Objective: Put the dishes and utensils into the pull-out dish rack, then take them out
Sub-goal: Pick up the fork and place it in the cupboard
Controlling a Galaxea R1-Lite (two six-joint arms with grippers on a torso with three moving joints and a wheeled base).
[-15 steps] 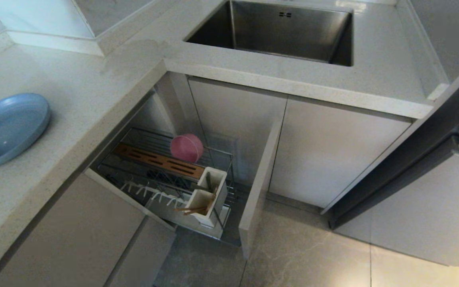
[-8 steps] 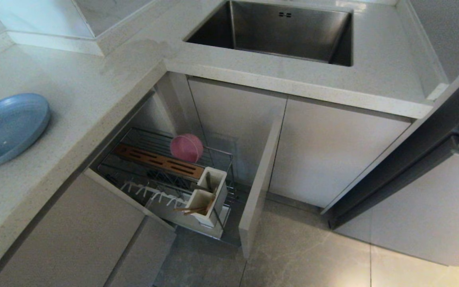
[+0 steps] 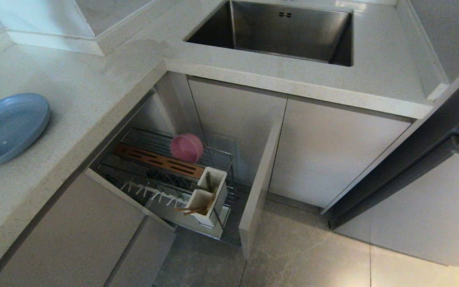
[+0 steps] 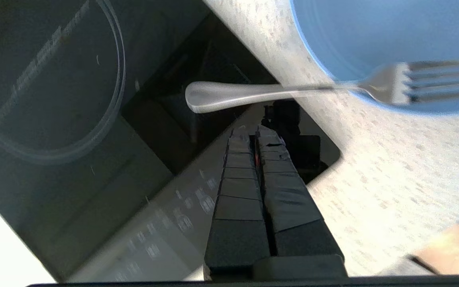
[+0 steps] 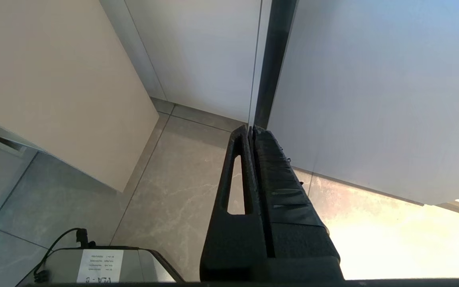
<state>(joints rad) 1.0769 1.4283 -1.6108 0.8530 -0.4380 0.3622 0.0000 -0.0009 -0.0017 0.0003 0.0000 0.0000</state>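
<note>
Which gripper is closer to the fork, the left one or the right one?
Left. The left gripper, shut, hovers just short of the fork handle. The right gripper, shut, points at the floor by the cabinets, fork nowhere near.

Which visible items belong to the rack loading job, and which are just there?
Job items: pull-out dish rack, utensil box, pink bowl, chopsticks, blue plate, fork, shut left tool.
Bystanders: sink, countertop, black cooktop, shut right tool.

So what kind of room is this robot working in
Most likely a home kitchen: a steel sink is set into a pale stone counter, a pull-out dish rack stands open in the cabinet below, and the left wrist view shows a glass cooktop beside a blue plate.
</note>
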